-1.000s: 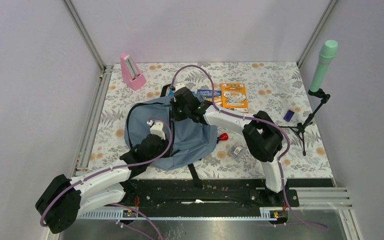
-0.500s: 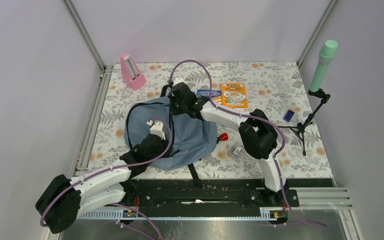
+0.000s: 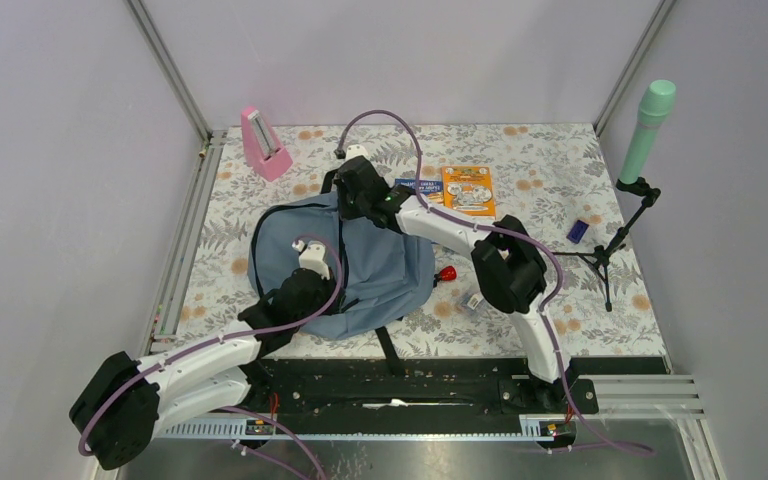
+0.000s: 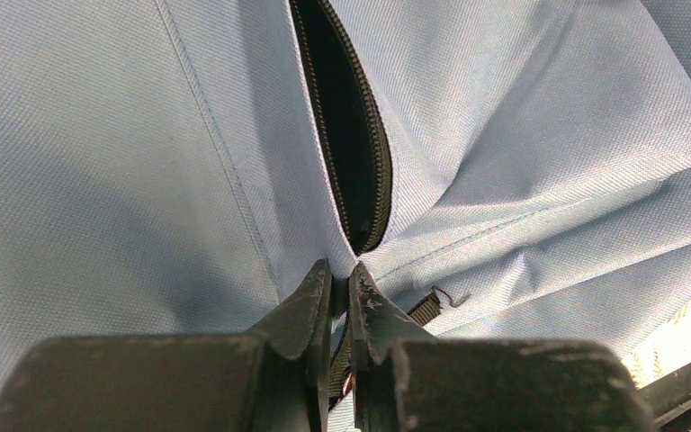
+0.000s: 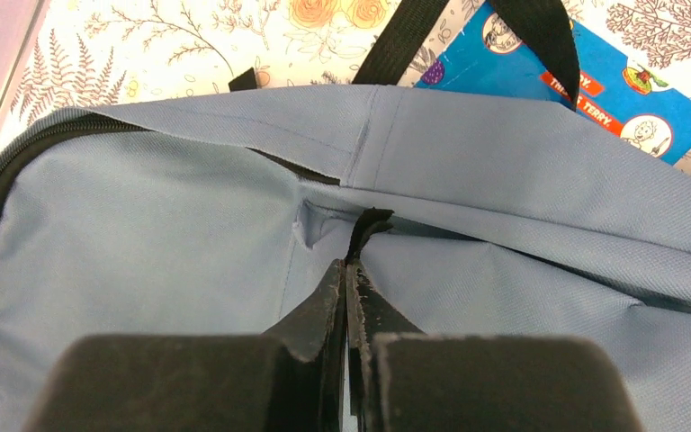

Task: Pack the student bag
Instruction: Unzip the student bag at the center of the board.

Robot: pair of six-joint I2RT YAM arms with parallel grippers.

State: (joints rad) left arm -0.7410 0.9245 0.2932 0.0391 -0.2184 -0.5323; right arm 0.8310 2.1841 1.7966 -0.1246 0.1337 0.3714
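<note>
Opening the zip (image 4: 353,135): the bag (image 3: 375,275) lies flat on the table (image 3: 550,150). Your right gripper (image 5: 349,265) pinches the black pull tab (image 5: 371,221); your left gripper (image 4: 340,270) pinches the bag at the zip's end. Pull along the zip, not upward, left anchoring.

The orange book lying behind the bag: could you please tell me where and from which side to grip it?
Probably its free right edge, coming from the right: the orange book lies flat on the table, so only an edge offers purchase, and the blue book sits close on its left.
</note>
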